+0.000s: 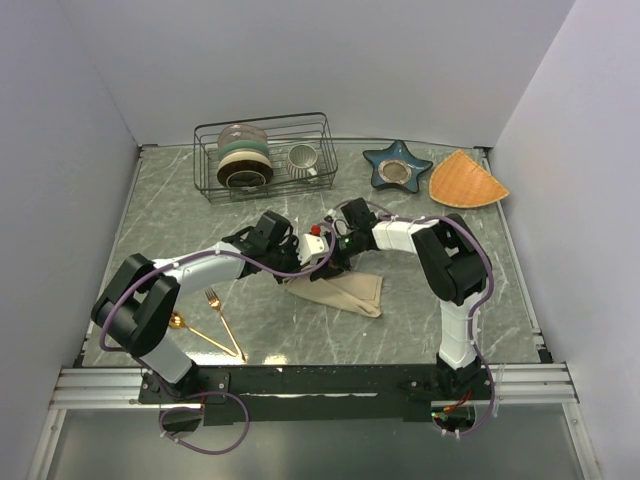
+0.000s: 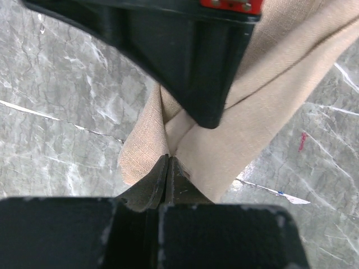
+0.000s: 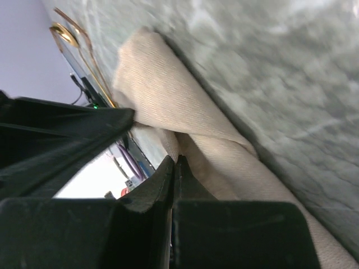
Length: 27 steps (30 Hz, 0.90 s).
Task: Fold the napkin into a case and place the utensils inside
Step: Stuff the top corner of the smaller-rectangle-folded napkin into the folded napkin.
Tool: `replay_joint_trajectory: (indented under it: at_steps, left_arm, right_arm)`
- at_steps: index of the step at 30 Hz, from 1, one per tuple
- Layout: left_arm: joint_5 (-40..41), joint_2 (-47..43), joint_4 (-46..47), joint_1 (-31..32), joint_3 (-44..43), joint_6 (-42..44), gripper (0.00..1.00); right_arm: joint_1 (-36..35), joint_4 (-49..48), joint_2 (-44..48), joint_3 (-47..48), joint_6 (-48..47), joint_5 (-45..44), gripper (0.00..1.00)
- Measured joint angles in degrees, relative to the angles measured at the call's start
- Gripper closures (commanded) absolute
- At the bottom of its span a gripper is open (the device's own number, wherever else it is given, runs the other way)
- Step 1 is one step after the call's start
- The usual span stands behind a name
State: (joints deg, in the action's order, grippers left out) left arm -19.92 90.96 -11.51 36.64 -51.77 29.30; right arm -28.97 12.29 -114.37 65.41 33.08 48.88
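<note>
The beige napkin [image 1: 345, 290] lies as a loose, rumpled fold at the table's middle, its upper left part lifted; no case shape shows. My left gripper [image 1: 320, 258] and right gripper [image 1: 338, 250] meet tip to tip over that lifted part. In the left wrist view the left gripper [image 2: 168, 161] is shut on a pinch of napkin [image 2: 263, 95], with the right gripper's black body just above it. The right gripper [image 3: 176, 161] is likewise shut on a napkin [image 3: 168, 95] fold. The gold fork [image 1: 222, 318] and spoon [image 1: 195, 331] lie at the front left, crossing at their handle ends.
A wire dish rack [image 1: 208, 160] with stacked bowls and a mug stands at the back. A blue star-shaped dish [image 1: 397, 165] and an orange wedge mat [image 1: 466, 180] sit at the back right. Walls close in on the left, back and right.
</note>
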Motion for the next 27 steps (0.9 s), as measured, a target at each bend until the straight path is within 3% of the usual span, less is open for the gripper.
replay_joint_trajectory:
  at_steps: [27]
  left_arm:
    - [-2.43,-0.07,-0.37,-0.57,-0.57,0.00,0.99]
  right_arm:
    - [0.35,10.23,-7.08,9.68,-3.89,-1.77,1.00]
